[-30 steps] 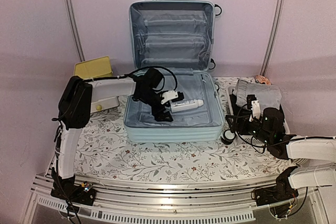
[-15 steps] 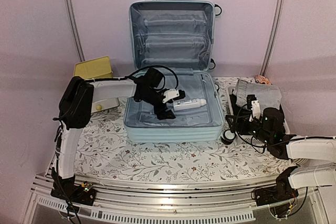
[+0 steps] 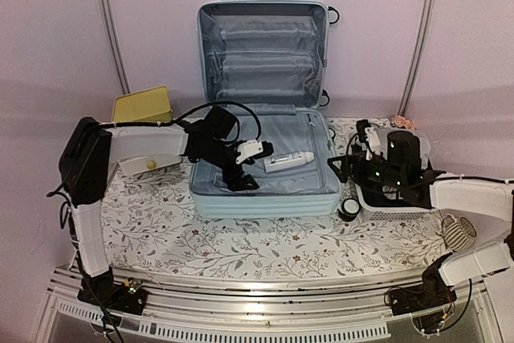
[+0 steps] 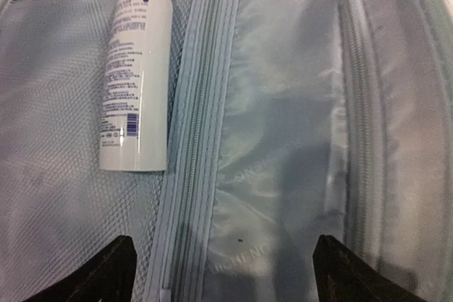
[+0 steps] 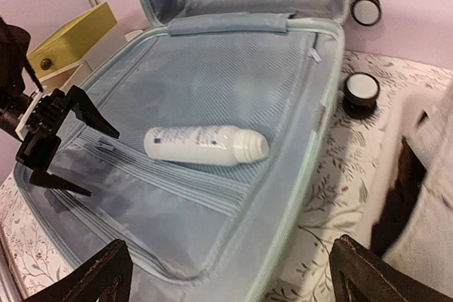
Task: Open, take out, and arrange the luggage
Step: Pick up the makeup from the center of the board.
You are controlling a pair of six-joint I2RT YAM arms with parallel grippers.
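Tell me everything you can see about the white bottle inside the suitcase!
The white bottle is a smooth, slim cylinder with a rounded cap, small dark print and a barcode on its side. It looks like shiny plastic or metal. It lies flat on its side on the grey mesh lining of the open suitcase, next to a zip. The left gripper hangs open close by, not touching it.

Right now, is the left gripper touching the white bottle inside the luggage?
Apart. The right wrist view shows the left gripper open beside the white bottle, with bare lining of the luggage plainly visible between fingertips and bottle.
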